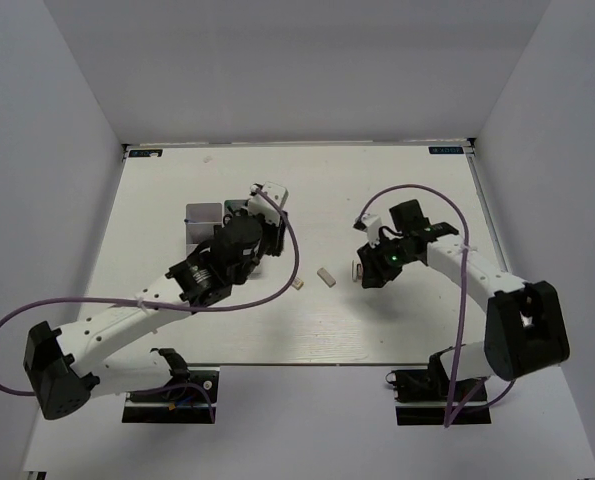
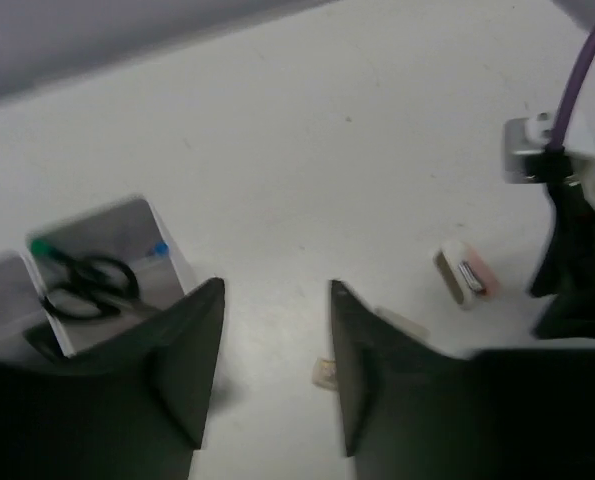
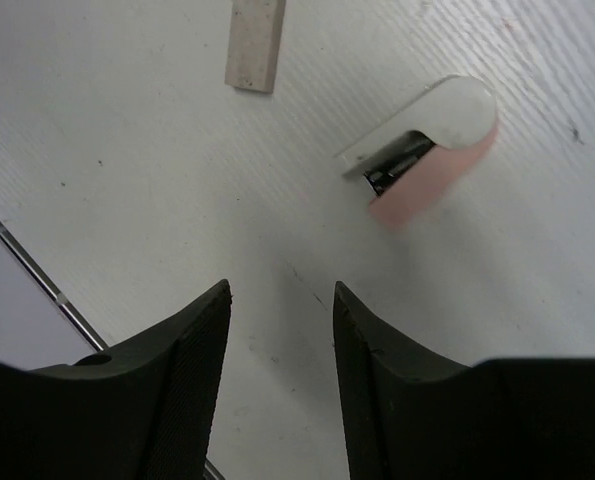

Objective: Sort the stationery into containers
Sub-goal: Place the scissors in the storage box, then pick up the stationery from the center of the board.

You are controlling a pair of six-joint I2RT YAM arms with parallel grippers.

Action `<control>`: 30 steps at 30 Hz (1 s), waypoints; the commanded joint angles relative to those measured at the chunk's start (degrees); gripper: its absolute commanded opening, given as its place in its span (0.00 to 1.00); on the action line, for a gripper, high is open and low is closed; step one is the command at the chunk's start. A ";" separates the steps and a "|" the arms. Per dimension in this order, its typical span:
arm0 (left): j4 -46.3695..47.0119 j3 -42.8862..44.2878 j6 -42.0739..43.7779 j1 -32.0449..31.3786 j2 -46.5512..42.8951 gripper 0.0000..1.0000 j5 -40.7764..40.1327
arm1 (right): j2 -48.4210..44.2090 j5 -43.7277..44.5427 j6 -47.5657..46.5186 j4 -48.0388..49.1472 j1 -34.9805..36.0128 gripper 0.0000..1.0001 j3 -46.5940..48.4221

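Note:
The containers [image 2: 127, 235] stand at the left of the left wrist view. One bin holds black-handled scissors [image 2: 87, 285], a green-capped highlighter [image 2: 39, 245] and a blue tip. My left gripper [image 2: 277, 290] is open and empty above bare table, with a small beige eraser [image 2: 324, 373] by its right finger. A longer beige eraser [image 3: 255, 45] and a pink-and-white piece [image 3: 427, 145] lie on the table ahead of my right gripper [image 3: 280, 290], which is open with nothing between its fingers. From above, the left wrist [image 1: 242, 240] hides most of the containers [image 1: 202, 215].
From above, both erasers [image 1: 325, 277] lie mid-table between the arms, with the pink-and-white piece [image 1: 358, 270] just left of the right gripper head. Purple cables [image 1: 295, 250] loop over both arms. White walls enclose the table [image 1: 307, 170].

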 commanded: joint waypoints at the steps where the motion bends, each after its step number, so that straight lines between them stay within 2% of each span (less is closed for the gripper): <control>1: -16.97 -2.70 -14.47 -0.36 -2.39 0.66 0.79 | 3.77 1.23 -1.35 0.97 6.19 0.50 4.80; 2: -20.12 -4.45 -18.58 -0.53 -4.57 0.70 1.24 | 4.48 2.63 -1.35 0.71 7.35 0.50 6.89; 5: -26.98 -6.74 -21.42 -0.44 -9.49 0.74 1.33 | 7.82 5.72 -0.56 1.32 11.75 0.50 9.79; 10: -35.95 -11.93 -21.08 -0.27 -21.10 0.81 -3.41 | 14.33 12.12 0.32 2.29 17.12 0.48 13.06; 12: -37.46 -14.12 -21.34 -0.27 -26.78 0.85 -6.99 | 17.05 14.41 1.02 2.46 18.79 0.51 15.08; 20: -47.90 -16.51 -23.27 -0.09 -39.65 0.87 -14.31 | 25.93 19.42 2.08 2.38 22.75 0.53 20.80; 28: -49.68 -19.23 -24.16 0.00 -47.48 0.87 -15.02 | 31.46 22.16 2.43 1.24 23.63 0.53 22.56; 30: -49.85 -19.06 -24.24 0.00 -48.35 0.87 -15.28 | 31.91 22.59 2.34 1.24 23.63 0.50 22.21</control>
